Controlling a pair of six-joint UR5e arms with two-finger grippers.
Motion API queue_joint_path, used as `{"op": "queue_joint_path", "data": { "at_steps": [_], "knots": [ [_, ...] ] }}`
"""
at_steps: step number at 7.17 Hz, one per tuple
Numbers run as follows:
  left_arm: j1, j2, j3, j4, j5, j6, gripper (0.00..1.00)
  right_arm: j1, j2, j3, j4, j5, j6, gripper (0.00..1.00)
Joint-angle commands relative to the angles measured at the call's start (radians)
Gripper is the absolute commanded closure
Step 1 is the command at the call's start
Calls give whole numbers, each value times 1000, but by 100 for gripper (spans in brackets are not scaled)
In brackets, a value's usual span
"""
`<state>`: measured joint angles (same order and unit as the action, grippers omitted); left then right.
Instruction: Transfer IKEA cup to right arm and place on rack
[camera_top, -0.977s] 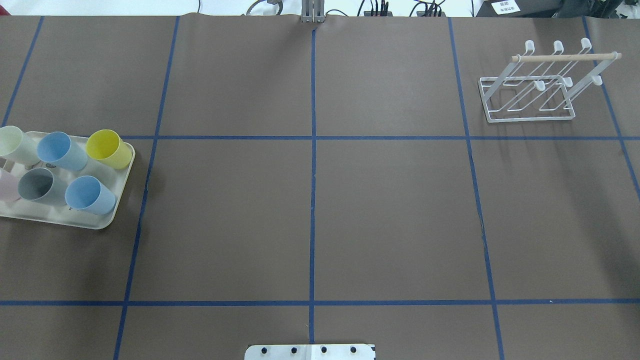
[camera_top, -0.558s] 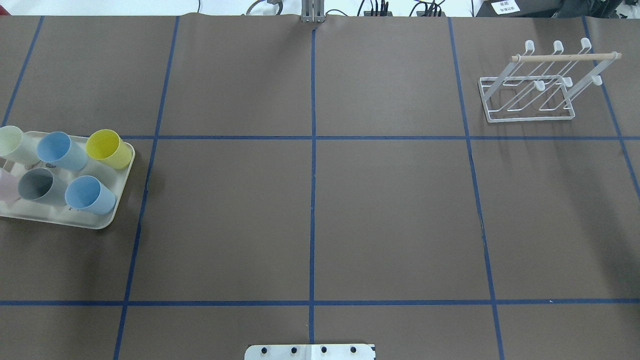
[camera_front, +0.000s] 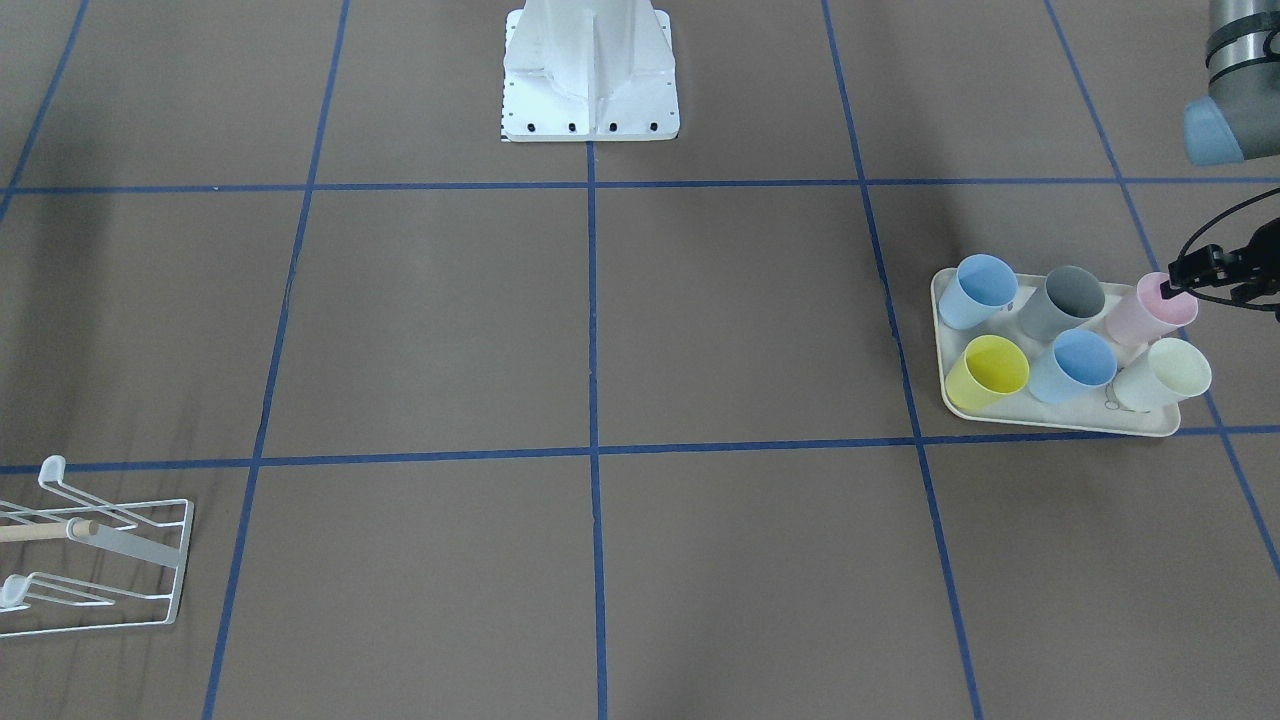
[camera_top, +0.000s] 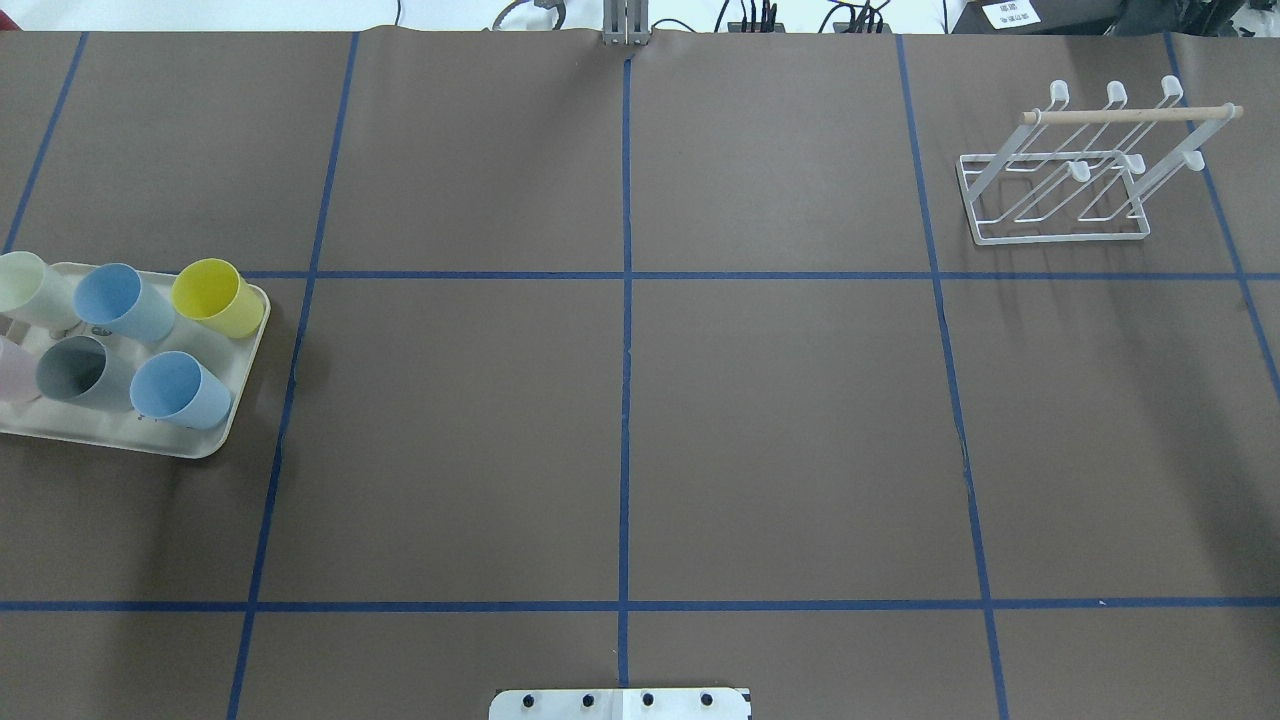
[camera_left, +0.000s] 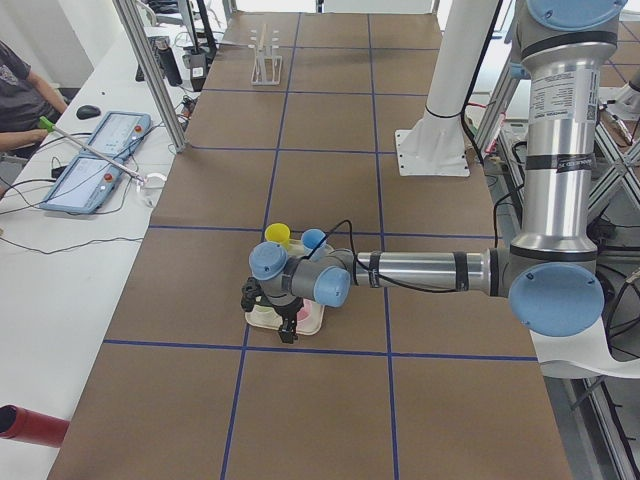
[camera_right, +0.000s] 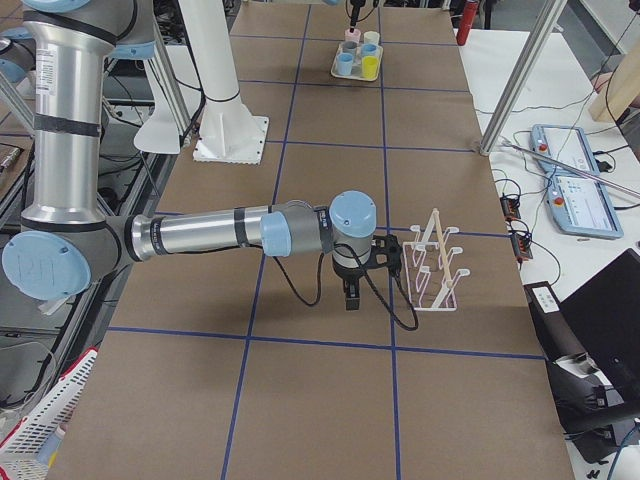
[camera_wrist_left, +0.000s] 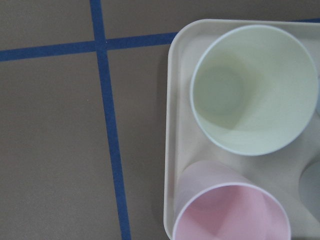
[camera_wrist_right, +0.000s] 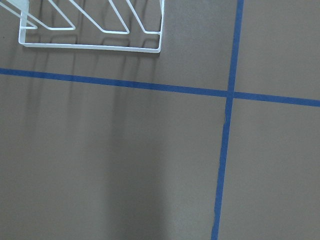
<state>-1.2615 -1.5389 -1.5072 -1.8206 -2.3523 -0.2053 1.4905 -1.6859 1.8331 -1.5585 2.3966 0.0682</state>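
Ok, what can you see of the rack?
The rack is thin white wire: a rectangular base frame, six slanted prongs with rounded caps, and a light wooden rod across the top. It stands upright on the brown table, far right in the overhead view, holding nothing; only the table touches it.

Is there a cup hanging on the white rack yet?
No, every prong of the rack is bare, and the cups stand on the tray.
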Motion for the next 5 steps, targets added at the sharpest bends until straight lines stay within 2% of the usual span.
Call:
{"op": "queue_joint_path", "data": {
  "at_steps": [1,2,3,5],
  "knots": [
    [7,-1,16,-25,11,-3,21,-3,0,0,-2,3,1,0],
    [7,-3,16,-26,10,-3,72,-4,0,0,-2,3,1,0],
    [7,-12,16,-23,10,-8,100,-4,0,0,0,4,1,0],
    [7,-15,12,-13,-1,-6,100,-4,0,0,-2,6,2,0]
  ]
}}
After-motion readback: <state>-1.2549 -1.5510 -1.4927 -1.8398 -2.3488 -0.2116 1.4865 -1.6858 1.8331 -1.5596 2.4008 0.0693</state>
